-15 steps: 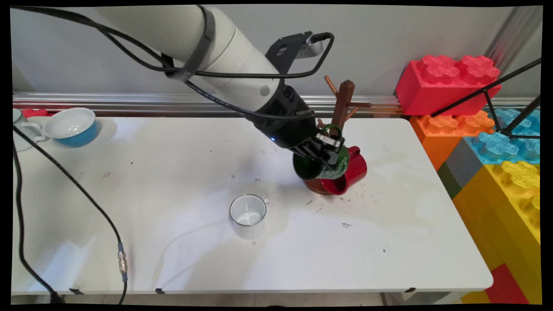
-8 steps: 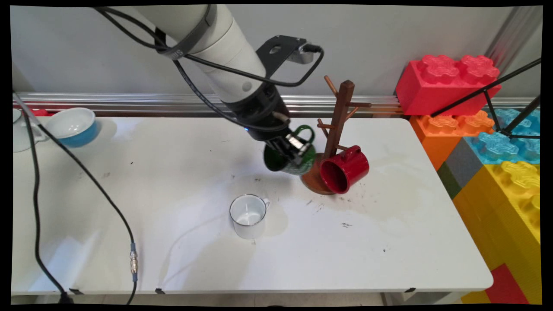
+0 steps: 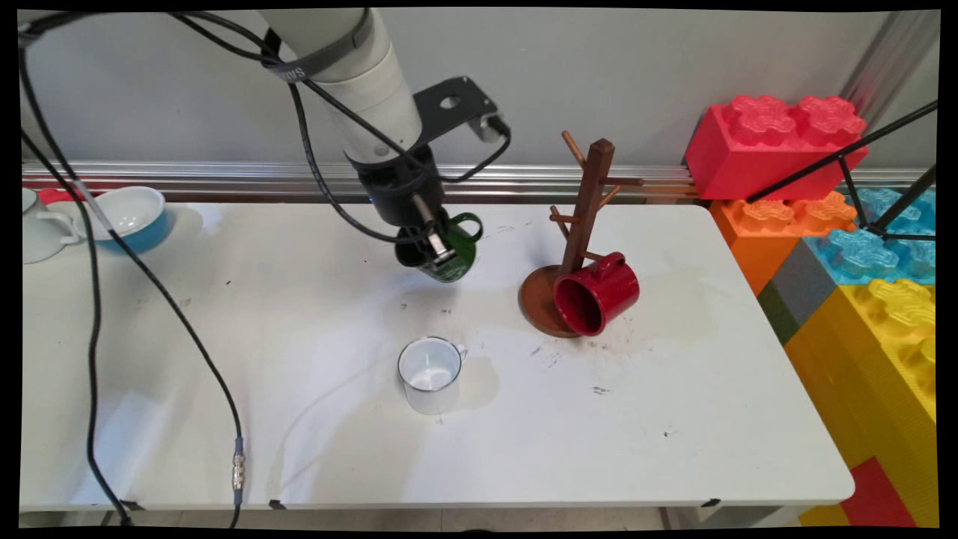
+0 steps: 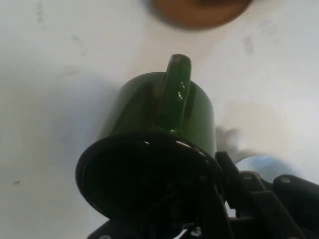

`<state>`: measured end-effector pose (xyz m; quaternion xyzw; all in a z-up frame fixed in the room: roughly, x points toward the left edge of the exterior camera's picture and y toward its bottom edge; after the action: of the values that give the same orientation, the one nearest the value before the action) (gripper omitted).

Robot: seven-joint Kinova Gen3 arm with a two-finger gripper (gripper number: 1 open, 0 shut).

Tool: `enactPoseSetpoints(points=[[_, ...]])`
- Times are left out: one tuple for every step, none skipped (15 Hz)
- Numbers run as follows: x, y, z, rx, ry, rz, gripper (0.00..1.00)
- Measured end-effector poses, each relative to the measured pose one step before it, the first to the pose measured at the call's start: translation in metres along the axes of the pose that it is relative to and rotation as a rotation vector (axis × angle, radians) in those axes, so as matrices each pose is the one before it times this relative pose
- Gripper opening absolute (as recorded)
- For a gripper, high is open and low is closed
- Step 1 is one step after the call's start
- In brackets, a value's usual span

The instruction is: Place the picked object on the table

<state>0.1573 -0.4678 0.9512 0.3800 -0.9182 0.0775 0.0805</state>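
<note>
Main view: the glossy dark-green mug [image 3: 443, 251] hangs tilted above the white table [image 3: 673, 419], clear of its surface, its rim pinched in the black two-finger gripper [image 3: 428, 243], one finger inside the mouth and one against the outer wall, its handle pointing right toward the mug tree. To its right stands the brown wooden mug tree [image 3: 582, 217] with a shiny red mug [image 3: 596, 293] hanging by its handle from a low peg, well apart from the green one. A white enamel cup [image 3: 430, 372] stands upright nearer the camera, and a blue-and-white bowl [image 3: 127, 217] sits at the far left.
</note>
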Motion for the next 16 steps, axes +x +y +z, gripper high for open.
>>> enactPoseSetpoints(points=[[0.00003,-0.00589,0.00533,0.01760,-0.02221,0.02529,0.00],[-0.00004,-0.00592,0.00690,0.01748,-0.02640,0.02595,0.00],[0.00025,-0.00497,0.00724,0.01518,-0.02573,0.02450,0.00],[0.00064,-0.00336,0.00690,0.01035,-0.02294,0.02277,0.00],[0.00108,-0.00344,0.00809,0.01027,-0.02556,0.02337,0.00],[0.00149,-0.00304,0.00828,0.00897,-0.02462,0.01943,0.00],[0.00218,-0.00210,0.00693,0.00650,-0.01937,0.01097,0.00],[0.00163,-0.00124,0.00465,0.00381,-0.01274,0.00645,0.00],[0.00337,-0.00131,0.00687,0.00345,-0.01792,0.00722,0.00],[0.00229,-0.00074,0.00429,0.00165,-0.01080,0.00396,0.00],[0.00427,-0.00104,0.00610,0.00259,-0.01528,0.00475,0.00],[0.00221,-0.00052,0.00292,0.00124,-0.00757,0.00222,0.00],[0.00559,-0.00083,0.00622,0.00113,-0.01451,0.00378,0.00],[0.00346,-0.00051,0.00348,0.00011,-0.00816,0.00207,0.00],[0.00504,-0.00031,0.00463,-0.00130,-0.00999,0.00238,0.00],[0.00569,-0.00006,0.00510,-0.00255,-0.01121,0.00224,0.00]])
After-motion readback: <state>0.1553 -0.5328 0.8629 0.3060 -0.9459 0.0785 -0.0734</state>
